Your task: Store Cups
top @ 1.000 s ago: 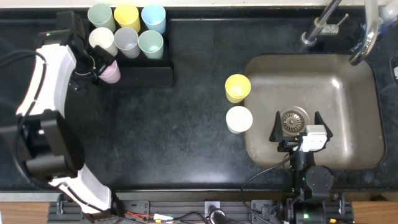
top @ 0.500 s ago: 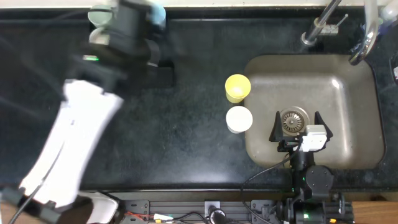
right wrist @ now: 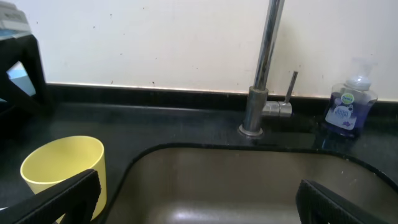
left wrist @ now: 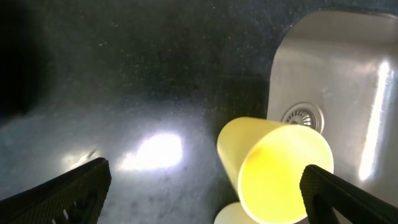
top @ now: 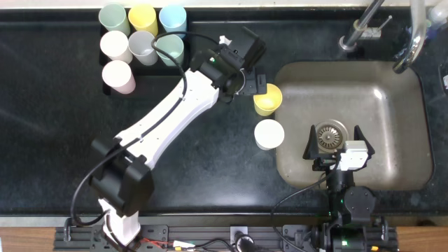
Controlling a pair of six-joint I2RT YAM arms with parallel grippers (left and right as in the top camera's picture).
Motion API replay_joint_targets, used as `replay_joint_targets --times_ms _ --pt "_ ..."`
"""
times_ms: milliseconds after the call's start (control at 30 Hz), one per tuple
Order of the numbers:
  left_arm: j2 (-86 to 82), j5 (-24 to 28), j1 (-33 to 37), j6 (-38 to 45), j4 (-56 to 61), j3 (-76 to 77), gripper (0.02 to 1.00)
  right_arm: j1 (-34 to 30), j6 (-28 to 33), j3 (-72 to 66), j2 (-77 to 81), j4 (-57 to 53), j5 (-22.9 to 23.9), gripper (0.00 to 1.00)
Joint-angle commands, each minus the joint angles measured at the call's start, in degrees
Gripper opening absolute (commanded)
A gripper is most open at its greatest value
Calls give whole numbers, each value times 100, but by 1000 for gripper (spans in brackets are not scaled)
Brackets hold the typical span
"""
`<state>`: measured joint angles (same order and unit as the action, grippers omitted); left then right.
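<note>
A yellow cup [top: 267, 99] stands upright on the dark counter by the sink's left rim, with a white cup [top: 269, 134] just in front of it. My left gripper [top: 252, 82] hangs open above the yellow cup [left wrist: 273, 171], which sits toward one finger rather than centred between the two; the gripper [left wrist: 205, 177] holds nothing. At the back left, several cups stand in a black rack [top: 183, 75], and a pink cup [top: 119, 75] stands at its left front. My right gripper [top: 334, 138] rests open and empty over the sink, facing the back wall.
The steel sink [top: 392, 84] lies right of the cups, with its drain [top: 330, 134] under the right gripper. A faucet [right wrist: 264, 74] and a soap bottle [right wrist: 351, 102] stand behind it. The left arm's white link [top: 168, 115] crosses the counter's middle.
The left arm has left the pink cup standing at the rack and swung right across the counter to the yellow cup. The right arm has stayed where it was.
</note>
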<state>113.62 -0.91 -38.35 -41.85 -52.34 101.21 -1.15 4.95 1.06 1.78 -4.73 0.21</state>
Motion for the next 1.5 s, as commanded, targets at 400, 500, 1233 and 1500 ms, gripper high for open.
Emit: replay_joint_targets --times_ms 400,500,1233,1500 --pt "621 601 9 -173 76 125 928 -28 20 -76 -33 26 -22 998" --pt "621 599 9 -197 17 125 919 -28 20 -76 -33 26 -22 996" --pt "-74 46 837 -573 -1110 1005 36 -28 20 -76 -33 26 -22 996" --pt "-614 -542 2643 -791 -2791 1176 36 -28 20 -76 -33 26 -22 996"
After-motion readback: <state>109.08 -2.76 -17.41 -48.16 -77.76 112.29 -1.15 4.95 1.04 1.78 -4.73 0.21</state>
